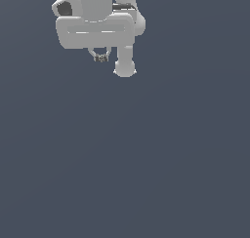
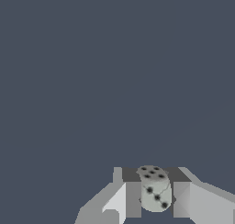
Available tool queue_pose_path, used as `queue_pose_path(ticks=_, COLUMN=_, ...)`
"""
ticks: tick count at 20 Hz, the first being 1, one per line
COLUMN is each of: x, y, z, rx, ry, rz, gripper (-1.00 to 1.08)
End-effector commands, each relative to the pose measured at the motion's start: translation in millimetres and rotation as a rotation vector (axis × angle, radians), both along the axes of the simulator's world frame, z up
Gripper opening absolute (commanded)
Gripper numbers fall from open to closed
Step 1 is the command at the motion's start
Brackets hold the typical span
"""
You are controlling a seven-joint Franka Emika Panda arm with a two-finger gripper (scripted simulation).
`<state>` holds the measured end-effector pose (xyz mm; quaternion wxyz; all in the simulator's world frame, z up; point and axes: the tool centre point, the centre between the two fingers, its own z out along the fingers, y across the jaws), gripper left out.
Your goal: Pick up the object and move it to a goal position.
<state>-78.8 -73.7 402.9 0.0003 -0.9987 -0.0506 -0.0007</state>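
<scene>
In the exterior view my arm [image 1: 97, 25] fills the upper part of the picture toward the exterior view's left, a bulky white body with one dark opening on its leftmost end. Below it hang my two thin fingers, and my gripper [image 1: 101, 58] has them drawn in close around a tiny greyish speck, the object [image 1: 101, 58]. Just beside it, toward the exterior view's right, a rounded white cylinder of my own arm points downward. Everything else in that view is a flat dark blue-grey ground [image 1: 146, 159], and I cannot tell from it whether the object is touching that surface or raised off it.

In the wrist view the object [image 2: 154, 189] turns out to be a small pale die with rounded corners. One face carries several black pips clustered together, and the face beside it shows three pips in a slanting row. It bears no lettering, brand or label, only the pips. My fingers [image 2: 133, 199] stand on either side of it, grey pads pressed against two opposite faces, so my gripper [image 2: 154, 195] is closed on the die and holding it between the pads. Behind them the same dark blue-grey ground [image 2: 92, 81] stretches without any markings.
</scene>
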Motion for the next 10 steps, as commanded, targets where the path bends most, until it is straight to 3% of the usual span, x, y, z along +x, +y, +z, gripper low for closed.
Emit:
queue_pose_path(ticks=1, x=-0.5, y=-3.4, z=8.9, rx=-0.001, ry=0.001, rz=0.001, gripper=-1.00)
queue_pose_path(ticks=10, x=0.6, y=-5.5, z=13.3, rx=-0.001, ry=0.001, rz=0.001, gripper=-1.00)
